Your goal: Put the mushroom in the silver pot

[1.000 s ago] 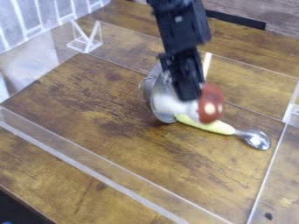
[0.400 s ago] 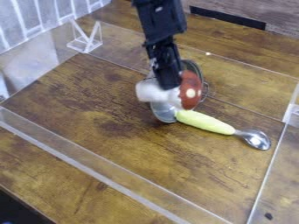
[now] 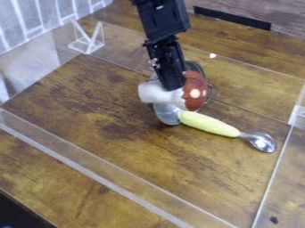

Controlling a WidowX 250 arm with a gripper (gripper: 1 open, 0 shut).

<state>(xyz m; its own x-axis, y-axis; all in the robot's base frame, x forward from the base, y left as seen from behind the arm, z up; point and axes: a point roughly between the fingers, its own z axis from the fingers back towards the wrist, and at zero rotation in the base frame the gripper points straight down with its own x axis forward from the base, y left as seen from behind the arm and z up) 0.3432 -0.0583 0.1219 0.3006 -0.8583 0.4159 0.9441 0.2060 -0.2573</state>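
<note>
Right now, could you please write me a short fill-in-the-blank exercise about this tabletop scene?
1. The gripper is shut on the ____.
2. The mushroom's cap is reddish-____.
3. The spoon has a yellow-green ____.
4. The silver pot stands on a ____ table.

Missing words: mushroom; brown; handle; wooden

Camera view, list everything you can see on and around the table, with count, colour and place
mushroom: one, reddish-brown cap, cream stem, held at the pincer, over the pot
silver pot: one, shiny silver, table centre, mostly hidden behind mushroom and pincer
spoon: one, yellow-green handle, silver bowl, lying right of the pot
table: one, dark brown wood
clear barrier: one, transparent, low walls around the work area
clear stand: one, transparent, far left corner
robot arm: one, black, coming down from the top
pincer: one, black, shut on the mushroom
</note>
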